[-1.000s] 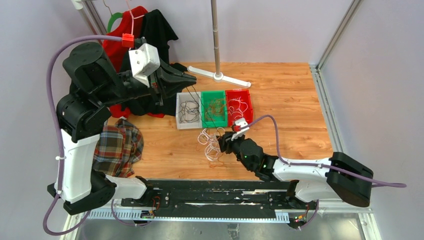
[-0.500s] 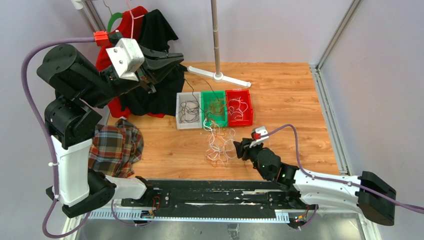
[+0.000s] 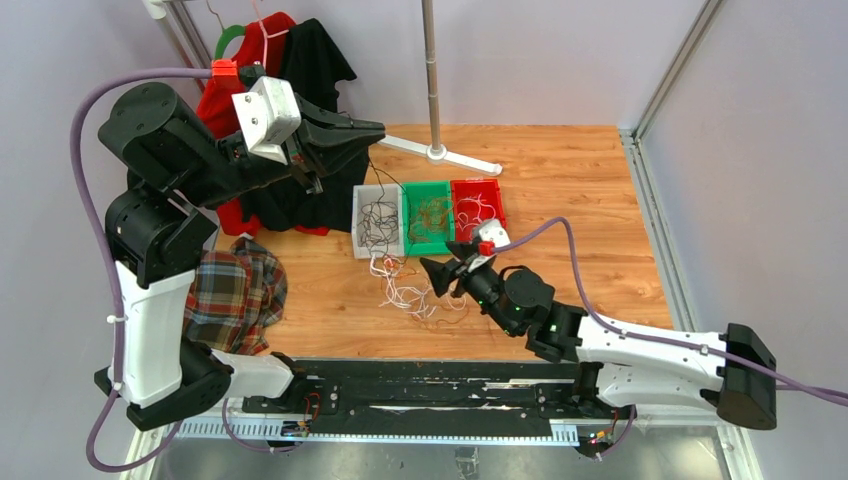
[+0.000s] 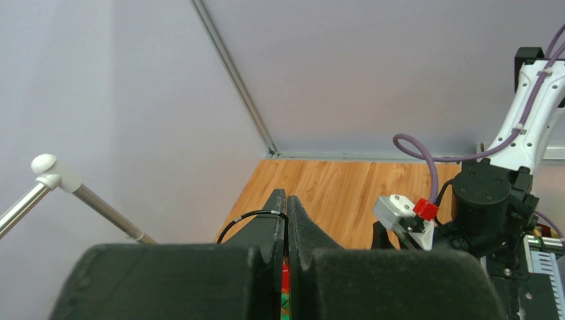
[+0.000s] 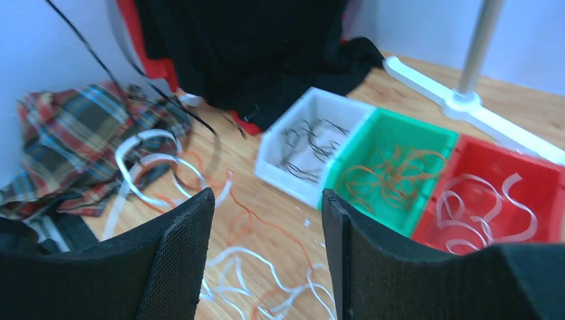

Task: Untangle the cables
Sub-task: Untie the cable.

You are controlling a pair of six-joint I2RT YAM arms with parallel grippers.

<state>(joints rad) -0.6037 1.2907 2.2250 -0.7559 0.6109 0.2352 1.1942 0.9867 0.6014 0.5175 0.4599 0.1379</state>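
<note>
A loose pile of white and orange cables (image 3: 410,292) lies on the wooden table in front of three bins. My left gripper (image 3: 376,130) is raised above the white bin (image 3: 360,210), shut on a thin black cable (image 3: 381,186) that hangs from it into the bin. In the left wrist view that black cable (image 4: 256,217) loops over one finger of the left gripper (image 4: 287,200). My right gripper (image 3: 438,266) hovers well above the table at the pile's right side, open and holding nothing. Between the jaws of the right gripper (image 5: 266,195) show white strands (image 5: 250,257) and an orange strand (image 5: 263,217).
The white bin (image 5: 276,170) holds black wires, the green bin (image 5: 436,143) orange ones, the red bin (image 5: 553,180) white ones. A plaid cloth (image 3: 235,290) lies at left. Black and red garments (image 3: 300,70) hang behind. A pole stand (image 3: 437,152) rises at the back.
My right gripper swung back left to the pile and opened wider. The left arm shifted right with the black cable, and the loose strands were dragged left.
</note>
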